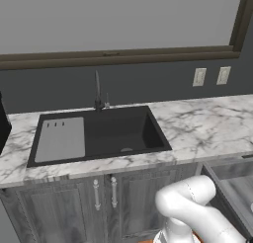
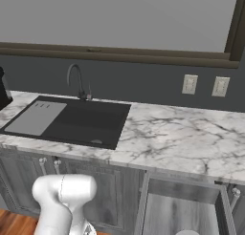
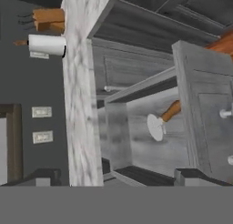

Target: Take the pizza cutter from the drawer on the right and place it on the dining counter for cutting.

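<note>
Jaws wide above pizza cutter [image 3: 160, 123]

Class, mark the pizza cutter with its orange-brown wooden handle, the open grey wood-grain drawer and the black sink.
pizza cutter [image 3: 157, 126]: hand view, round silvery wheel blade.
drawer [image 2: 184, 192]: right base view, back inner wall.
black sink [image 1: 118, 133]: left base view, basin floor.

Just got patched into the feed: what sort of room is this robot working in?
A kitchen, by the look of it: a black sink with tap set in a marble counter, and an open drawer holding a pizza cutter.
</note>
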Controlling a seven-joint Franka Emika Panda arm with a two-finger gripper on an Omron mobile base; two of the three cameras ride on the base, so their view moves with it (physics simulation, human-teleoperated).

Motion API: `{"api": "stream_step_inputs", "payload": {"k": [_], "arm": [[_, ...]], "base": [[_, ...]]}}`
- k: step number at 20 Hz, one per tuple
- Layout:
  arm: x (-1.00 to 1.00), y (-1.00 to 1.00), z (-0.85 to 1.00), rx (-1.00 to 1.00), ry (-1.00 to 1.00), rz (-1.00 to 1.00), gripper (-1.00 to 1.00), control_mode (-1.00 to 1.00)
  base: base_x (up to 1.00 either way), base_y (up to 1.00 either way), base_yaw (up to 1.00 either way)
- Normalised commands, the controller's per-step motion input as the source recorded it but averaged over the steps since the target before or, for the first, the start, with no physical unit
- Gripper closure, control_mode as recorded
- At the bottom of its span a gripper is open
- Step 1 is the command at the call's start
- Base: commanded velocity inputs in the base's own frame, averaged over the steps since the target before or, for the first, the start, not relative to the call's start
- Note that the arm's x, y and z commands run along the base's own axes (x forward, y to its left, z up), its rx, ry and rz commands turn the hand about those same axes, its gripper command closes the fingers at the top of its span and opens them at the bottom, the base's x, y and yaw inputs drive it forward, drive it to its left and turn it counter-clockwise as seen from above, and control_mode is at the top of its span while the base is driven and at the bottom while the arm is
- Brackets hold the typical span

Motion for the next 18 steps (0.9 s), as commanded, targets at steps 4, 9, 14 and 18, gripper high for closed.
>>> {"api": "stream_step_inputs", "payload": {"k": [4,9,14,18], "arm": [[0.8,0.0,0.54,0.03,0.16,0.11,-1.0,-1.0],[0.8,0.07,0.44,0.0,0.21,0.06,-1.0,-1.0],[0.9,0.21,0.43,0.0,0.26,0.05,-1.0,-1.0],[0.96,0.28,0.21,0.0,0.3,0.08,-1.0,-1.0]], "base": [[0.0,0.0,0.0],[0.0,0.0,0.0],[0.0,0.0,0.0],[0.0,0.0,0.0]]}}
